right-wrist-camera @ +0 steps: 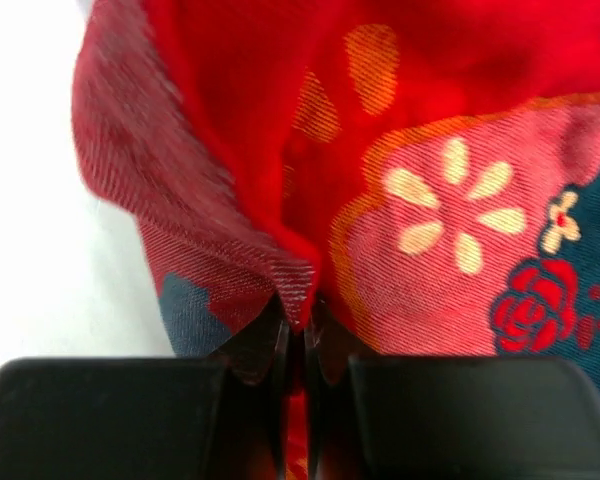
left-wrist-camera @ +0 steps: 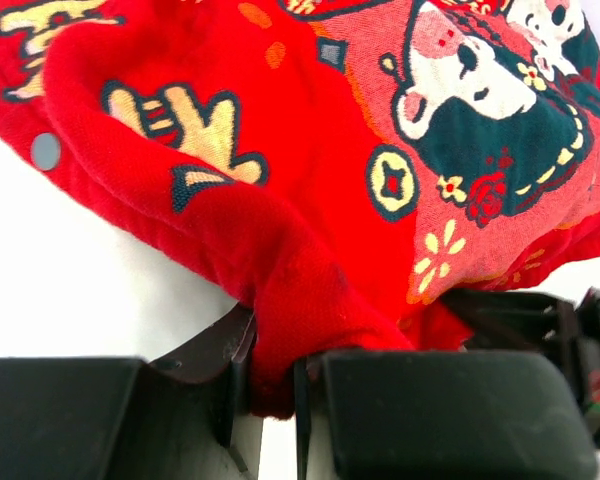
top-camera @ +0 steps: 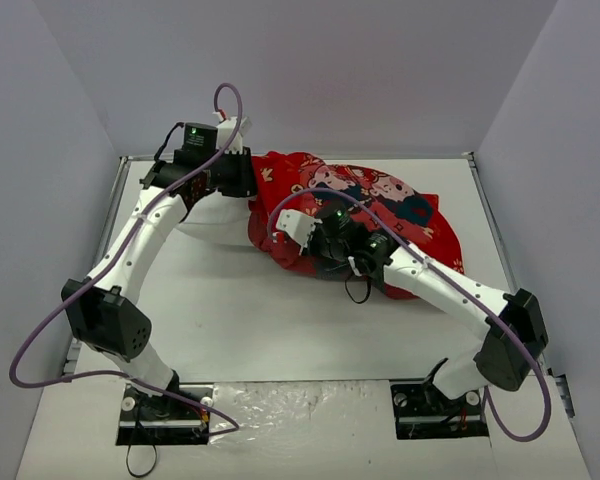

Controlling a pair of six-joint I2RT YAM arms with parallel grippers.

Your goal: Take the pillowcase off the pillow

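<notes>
red pillowcase (top-camera: 420, 215) bunched over right part of white pillow (top-camera: 212, 228), left gripper (left-wrist-camera: 275, 385) clamped on fabric fold above pillow's left end, right gripper (right-wrist-camera: 300, 335) pinched tight on pillowcase edge at pillow's near side

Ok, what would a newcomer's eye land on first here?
The bright red pillowcase with cartoon bears, far middle of the table. The left gripper is shut on a bunched fold at its left end, the right gripper on an edge at its near side. White pillow peeks out at the left.
</notes>
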